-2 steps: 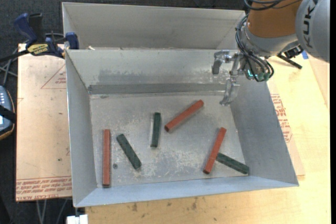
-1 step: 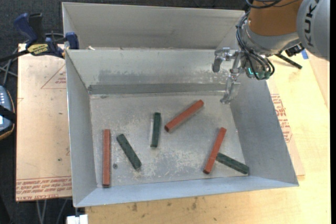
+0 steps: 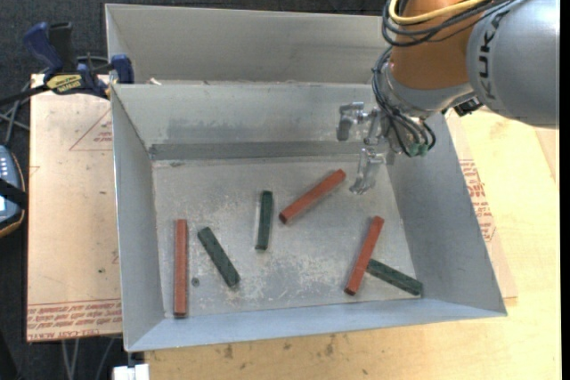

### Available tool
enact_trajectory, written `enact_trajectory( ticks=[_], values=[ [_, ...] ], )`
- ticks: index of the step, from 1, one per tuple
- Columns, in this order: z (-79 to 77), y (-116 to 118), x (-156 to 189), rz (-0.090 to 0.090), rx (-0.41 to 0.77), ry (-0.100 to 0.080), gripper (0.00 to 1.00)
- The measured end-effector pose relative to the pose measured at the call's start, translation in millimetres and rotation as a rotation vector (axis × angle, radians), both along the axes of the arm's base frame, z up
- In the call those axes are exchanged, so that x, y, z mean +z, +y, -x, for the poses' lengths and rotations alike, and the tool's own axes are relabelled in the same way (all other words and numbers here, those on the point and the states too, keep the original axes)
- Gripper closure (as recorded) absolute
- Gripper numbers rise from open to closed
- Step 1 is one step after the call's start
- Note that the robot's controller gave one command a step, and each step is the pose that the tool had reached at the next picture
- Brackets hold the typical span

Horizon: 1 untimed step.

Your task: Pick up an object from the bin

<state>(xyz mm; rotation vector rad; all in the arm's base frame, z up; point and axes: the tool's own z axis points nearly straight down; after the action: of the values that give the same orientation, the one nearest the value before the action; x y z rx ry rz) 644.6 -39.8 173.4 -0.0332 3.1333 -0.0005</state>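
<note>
Where the grey bin (image 3: 134,191) opens toward me, the arm (image 3: 499,49) comes in from the right, with an orange cover on its wrist and cables looped over it. The gripper (image 3: 361,184) hangs low over the bin floor, right of centre, toward the far wall. Spread or pressed together, cannot tell from here. Its tip is just beside the far right end of the slanted red stick (image 3: 312,197); touching or apart, unclear. A second red stick (image 3: 364,255) lies near right, its near end by a dark green stick (image 3: 393,278). A third red stick (image 3: 181,268) lies along the near left. An upright green stick (image 3: 264,220) lies mid-bin, a tilted green stick (image 3: 218,257) just left of it.
</note>
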Motion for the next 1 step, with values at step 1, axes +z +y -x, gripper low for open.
enact_trajectory(
  ticks=[1],
  values=[
    [17.0,24.4,-30.2,-0.002,-0.137,0.009,0.00]
  ],
)
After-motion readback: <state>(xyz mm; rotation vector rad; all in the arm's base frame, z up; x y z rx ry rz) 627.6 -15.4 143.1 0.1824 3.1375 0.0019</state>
